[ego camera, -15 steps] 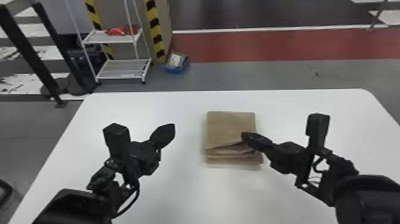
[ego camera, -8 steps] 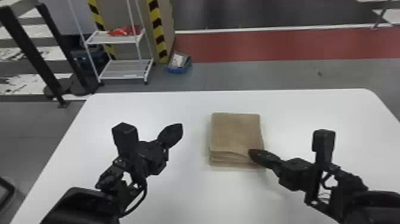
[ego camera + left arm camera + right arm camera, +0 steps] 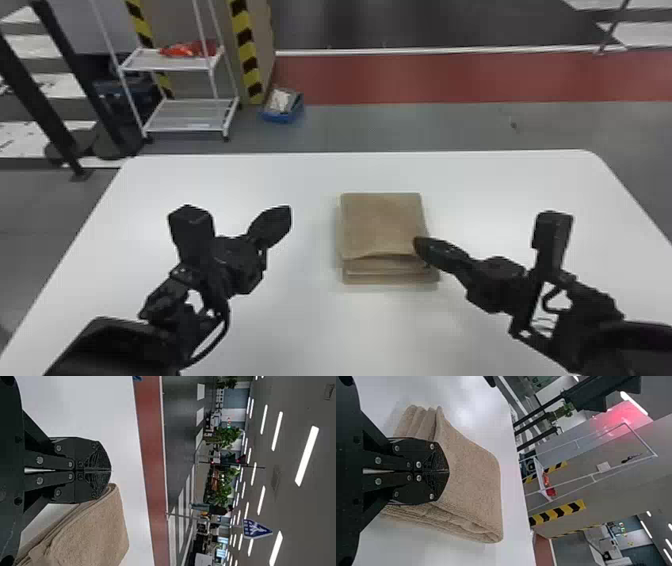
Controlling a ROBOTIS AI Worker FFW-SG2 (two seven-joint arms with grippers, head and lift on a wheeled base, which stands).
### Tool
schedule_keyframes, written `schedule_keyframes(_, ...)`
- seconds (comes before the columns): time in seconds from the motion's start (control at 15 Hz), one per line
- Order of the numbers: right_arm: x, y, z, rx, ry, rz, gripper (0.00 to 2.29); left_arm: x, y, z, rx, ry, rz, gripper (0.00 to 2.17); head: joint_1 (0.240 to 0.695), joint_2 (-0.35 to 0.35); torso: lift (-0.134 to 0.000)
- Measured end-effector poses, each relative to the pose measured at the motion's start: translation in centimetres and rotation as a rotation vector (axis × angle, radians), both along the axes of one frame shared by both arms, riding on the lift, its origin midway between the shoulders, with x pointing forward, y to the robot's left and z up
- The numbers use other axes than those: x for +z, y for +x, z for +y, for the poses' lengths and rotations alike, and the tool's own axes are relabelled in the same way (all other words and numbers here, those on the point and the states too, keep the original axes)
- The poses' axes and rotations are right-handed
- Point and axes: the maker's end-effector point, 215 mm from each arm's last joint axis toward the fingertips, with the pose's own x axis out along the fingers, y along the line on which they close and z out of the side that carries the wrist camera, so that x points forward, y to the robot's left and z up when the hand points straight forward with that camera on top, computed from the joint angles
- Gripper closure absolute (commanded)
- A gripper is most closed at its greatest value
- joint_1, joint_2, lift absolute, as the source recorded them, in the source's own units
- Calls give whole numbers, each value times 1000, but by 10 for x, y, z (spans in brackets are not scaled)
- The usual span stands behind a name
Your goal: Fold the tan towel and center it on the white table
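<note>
The tan towel (image 3: 382, 225) lies folded into a thick, layered square near the middle of the white table (image 3: 480, 190), its stacked edges facing the robot. My right gripper (image 3: 421, 246) is at the towel's right side near the front corner, tip against the layers. In the right wrist view, the right gripper (image 3: 448, 471) is shut, its tip overlapping the towel (image 3: 472, 479). My left gripper (image 3: 284, 215) stands left of the towel, apart from it. In the left wrist view, the left gripper (image 3: 111, 470) is shut with nothing between its fingers, the towel (image 3: 95, 534) beyond.
Behind the table's far edge stand a white wire rack (image 3: 190, 112) with a red item on its shelf and a blue box (image 3: 283, 106) on the floor. Bare tabletop lies on both sides of the towel and in front of it.
The right gripper has slid from over the towel's top toward its front right corner, then back slightly. The towel's rumpled top layer lies flatter than a second ago. The head view has shifted slightly.
</note>
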Motion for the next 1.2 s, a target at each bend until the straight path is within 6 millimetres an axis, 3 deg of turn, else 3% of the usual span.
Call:
schedule_keyframes(0.07, 15, -1, -1, -3, 10, -30, -1, 2, 1, 2, 6, 1, -4, 1376, 695, 57, -112)
schedule_keyframes(0.2, 46, -6, -6, -19, -7, -100, 39, 11, 2, 4, 24, 0, -33, 80, 695, 55, -112)
schedule_keyframes(0.53, 113, -23, -61, -259, -165, -356, 63, 75, -2, 4, 140, 5, -262, 26, 695, -3, -112)
schedule_keyframes(0.67, 123, -39, -80, -309, -195, -413, 63, 90, -9, -10, 139, -13, -308, 26, 695, -30, -112)
schedule_keyframes(0.8, 124, -52, -101, -356, -197, -425, 66, 88, -14, -19, 144, -17, -307, 26, 695, -80, -112)
schedule_keyframes(0.93, 120, -63, -117, -388, -197, -411, 66, 79, -19, -15, 186, -16, -291, 26, 695, -97, -112)
schedule_keyframes(1.2, 108, -75, -140, -457, -170, -378, 66, 53, -32, 24, 289, 42, -257, 26, 695, -86, -112)
